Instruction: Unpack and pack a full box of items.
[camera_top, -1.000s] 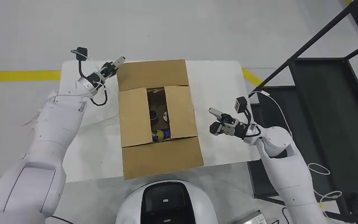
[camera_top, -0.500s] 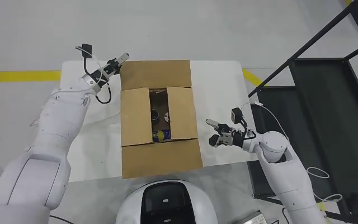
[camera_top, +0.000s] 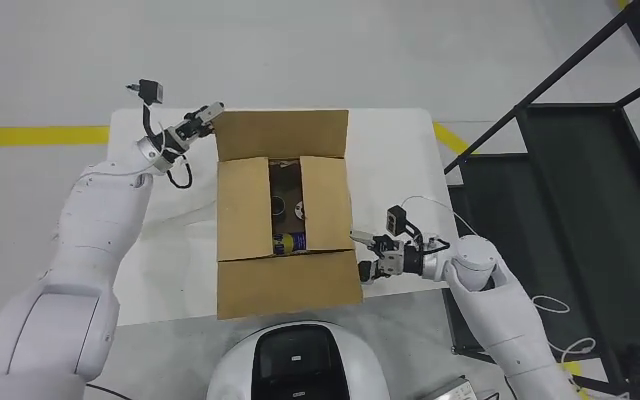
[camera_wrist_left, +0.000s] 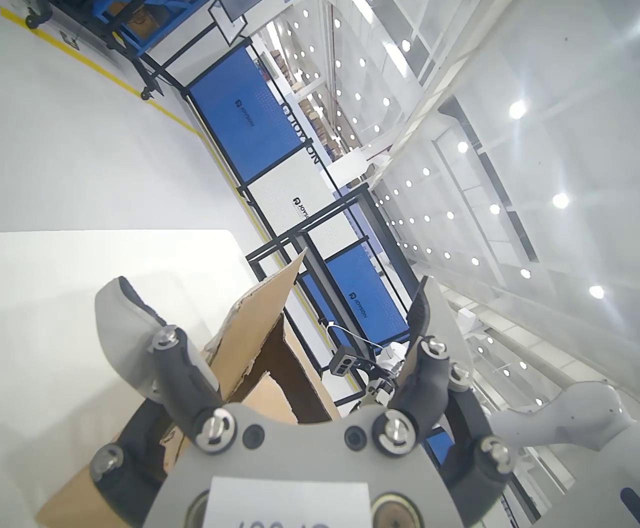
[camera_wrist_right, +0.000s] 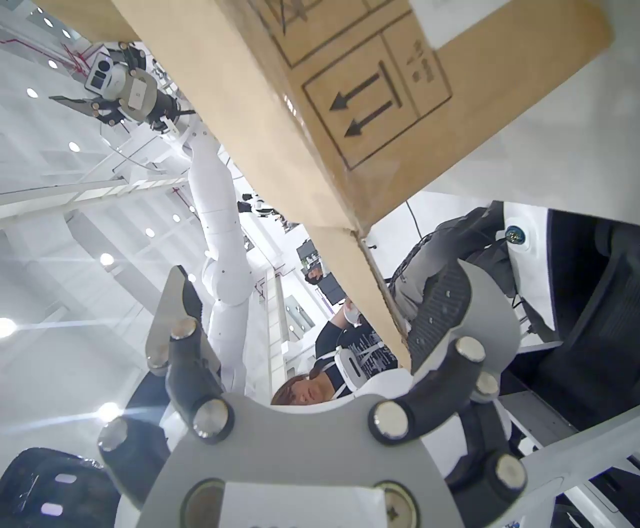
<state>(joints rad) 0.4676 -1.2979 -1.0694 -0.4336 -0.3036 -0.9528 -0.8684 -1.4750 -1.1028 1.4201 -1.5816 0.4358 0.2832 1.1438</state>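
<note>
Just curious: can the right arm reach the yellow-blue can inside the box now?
Probably not: side flaps leave a narrow gap above the can, and the right end effector is outside by the near flap.

A white table (camera_top: 390, 150) stands on a pale grey floor (camera_top: 330, 50). A yellow line (camera_top: 50, 134) painted on the floor runs up to the table's left side and shows again beyond its other side. Near the table, on the right, stands a black metal rack (camera_top: 575, 165) with dark shelves and a slanting bar. In the left wrist view, blue panels (camera_wrist_left: 250, 127) and a white panel (camera_wrist_left: 305, 200) sit in black frames under rows of round ceiling lights (camera_wrist_left: 517, 109).
</note>
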